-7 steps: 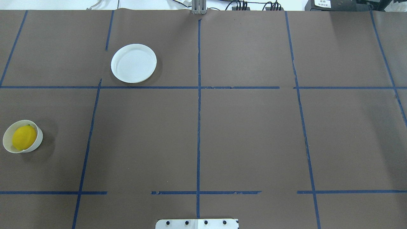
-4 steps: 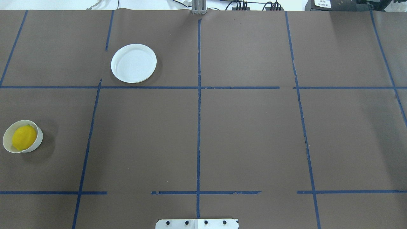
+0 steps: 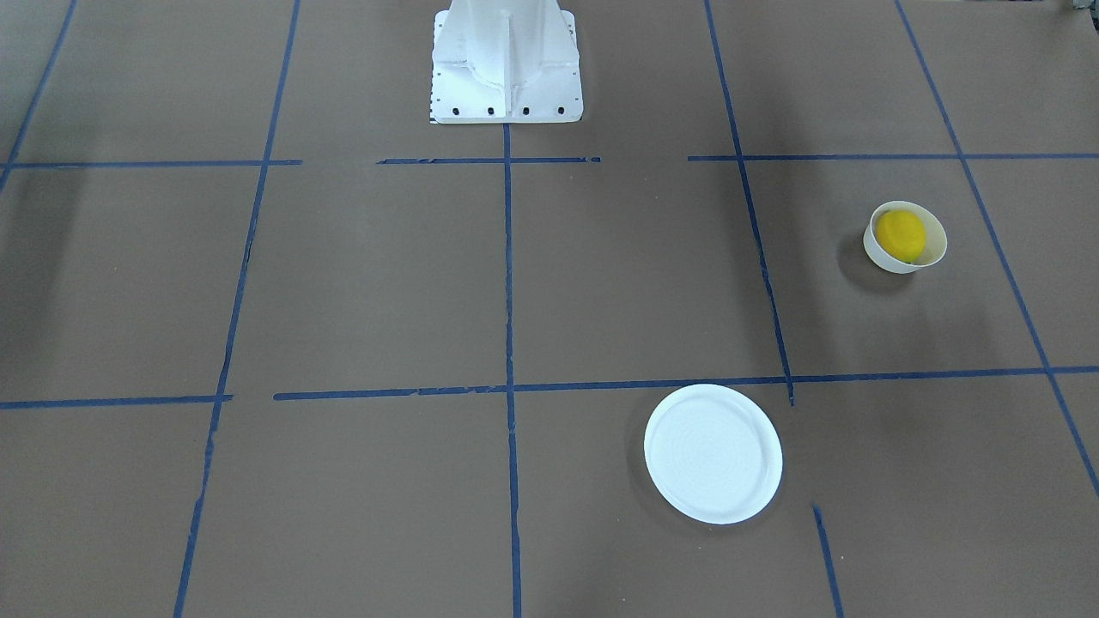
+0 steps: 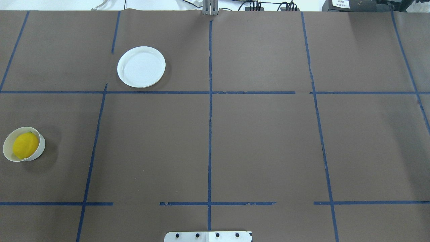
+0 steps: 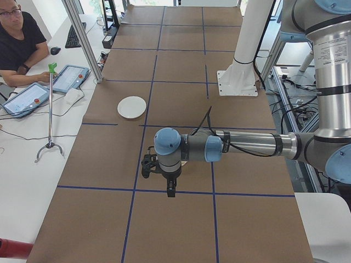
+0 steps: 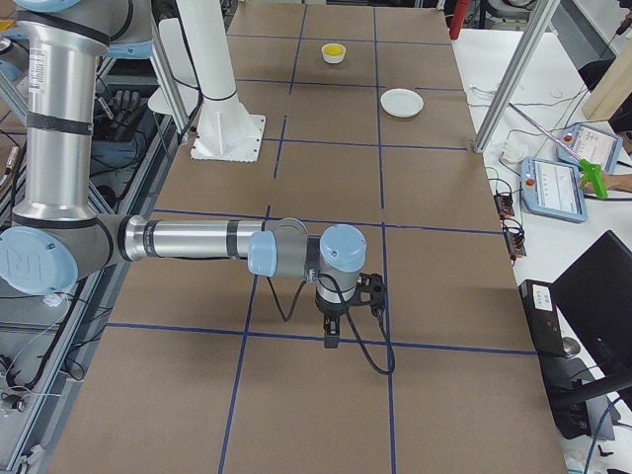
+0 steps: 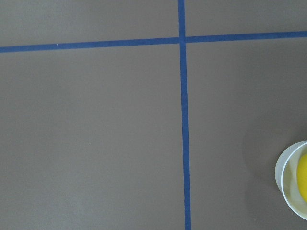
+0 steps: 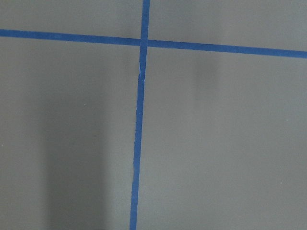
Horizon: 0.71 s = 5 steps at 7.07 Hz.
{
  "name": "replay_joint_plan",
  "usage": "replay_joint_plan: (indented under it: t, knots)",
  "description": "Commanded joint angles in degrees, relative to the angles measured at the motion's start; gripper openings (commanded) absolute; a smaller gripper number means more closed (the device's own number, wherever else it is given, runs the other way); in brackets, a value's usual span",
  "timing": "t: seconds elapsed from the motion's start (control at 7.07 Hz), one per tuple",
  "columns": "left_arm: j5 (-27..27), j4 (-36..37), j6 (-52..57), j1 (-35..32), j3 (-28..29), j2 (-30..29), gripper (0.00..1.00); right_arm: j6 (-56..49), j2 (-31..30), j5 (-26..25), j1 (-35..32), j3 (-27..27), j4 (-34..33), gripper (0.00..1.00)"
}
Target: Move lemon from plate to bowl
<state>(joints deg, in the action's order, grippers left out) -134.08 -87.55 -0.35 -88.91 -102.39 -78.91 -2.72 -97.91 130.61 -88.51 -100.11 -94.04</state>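
Observation:
The yellow lemon (image 4: 25,145) lies inside the small off-white bowl (image 4: 41,147) at the table's left side; they also show in the front view, lemon (image 3: 900,233) in bowl (image 3: 889,257). The white plate (image 4: 141,67) is bare, farther back. The left wrist view catches the bowl's rim (image 7: 283,177) and a sliver of lemon (image 7: 303,178) at its right edge. My left gripper (image 5: 170,188) hangs above the table near the bowl, seen only from the side; I cannot tell if it is open. My right gripper (image 6: 331,334) hangs over the far end; likewise I cannot tell.
Brown paper with a blue tape grid (image 4: 210,134) covers the table. The robot's white base (image 3: 505,64) stands at the near middle edge. An operator (image 5: 19,46) sits beyond the table with tablets (image 5: 68,78) and a grabber stick (image 5: 50,109).

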Motion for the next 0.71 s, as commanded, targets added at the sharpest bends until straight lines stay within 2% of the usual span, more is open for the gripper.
replay_joint_plan:
  t: [0.0, 0.57]
  knots:
    - [-0.57, 0.1, 0.0, -1.09, 0.35, 0.07, 1.0, 0.0, 0.0, 0.0, 0.0, 0.0, 0.0, 1.0]
    - [-0.65, -0.77, 0.18, -1.09, 0.44, -0.02, 1.0, 0.0, 0.0, 0.0, 0.0, 0.0, 0.0, 1.0]
